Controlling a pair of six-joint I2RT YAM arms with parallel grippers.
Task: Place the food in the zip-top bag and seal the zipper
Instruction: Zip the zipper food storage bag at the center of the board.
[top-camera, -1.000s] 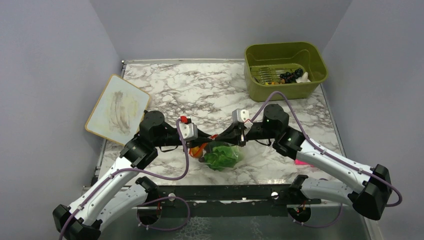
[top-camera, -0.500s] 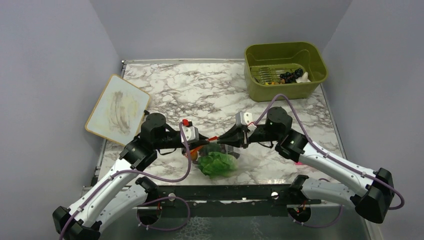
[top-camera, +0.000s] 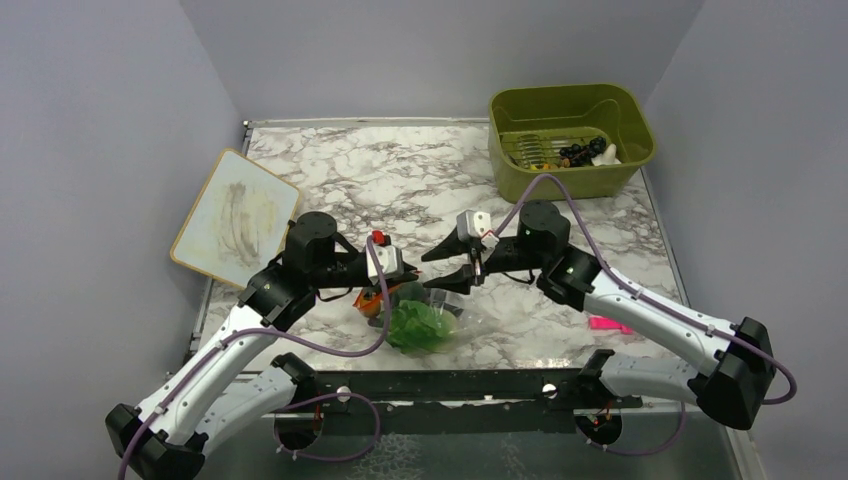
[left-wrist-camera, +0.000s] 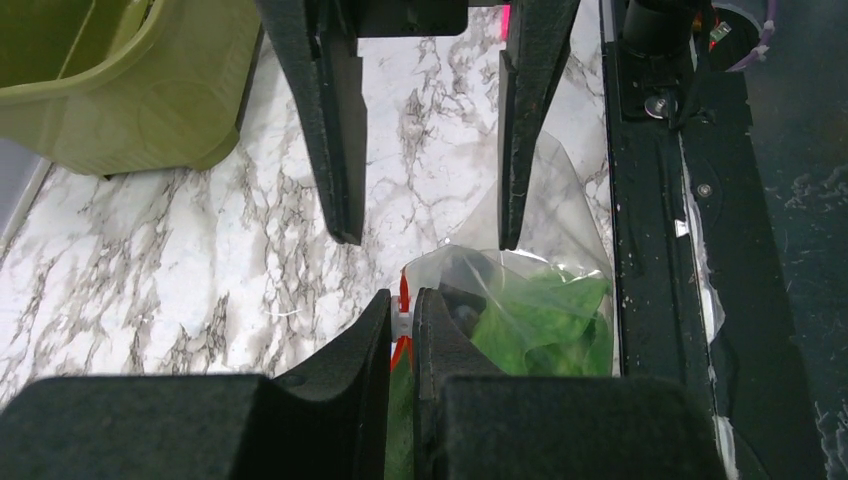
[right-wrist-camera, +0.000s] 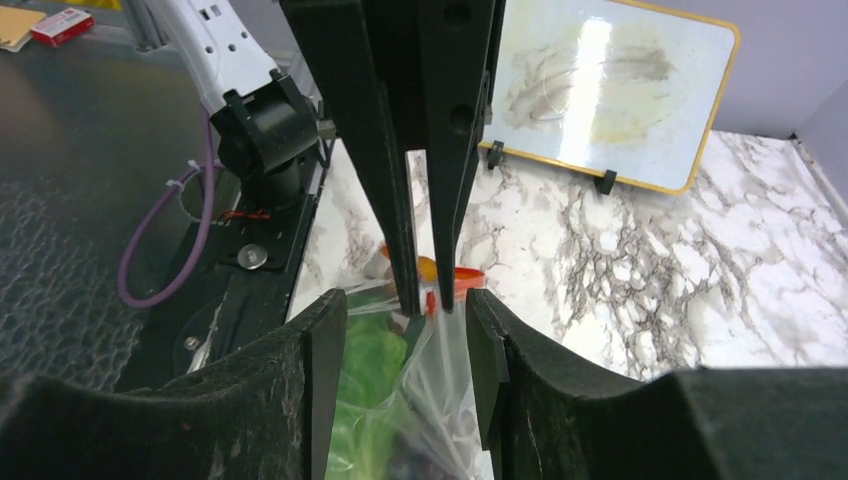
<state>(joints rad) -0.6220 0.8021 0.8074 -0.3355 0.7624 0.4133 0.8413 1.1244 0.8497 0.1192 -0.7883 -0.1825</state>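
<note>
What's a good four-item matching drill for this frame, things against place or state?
Things:
1. left pincer
2. right pincer
3. lettuce
4. olive-green bin

Place or state:
A. far right corner of the table
B. open
C. shut on the zipper
D. inside the zip-top bag

Pairs: 1-C, 2-B, 3-D, 4-A
</note>
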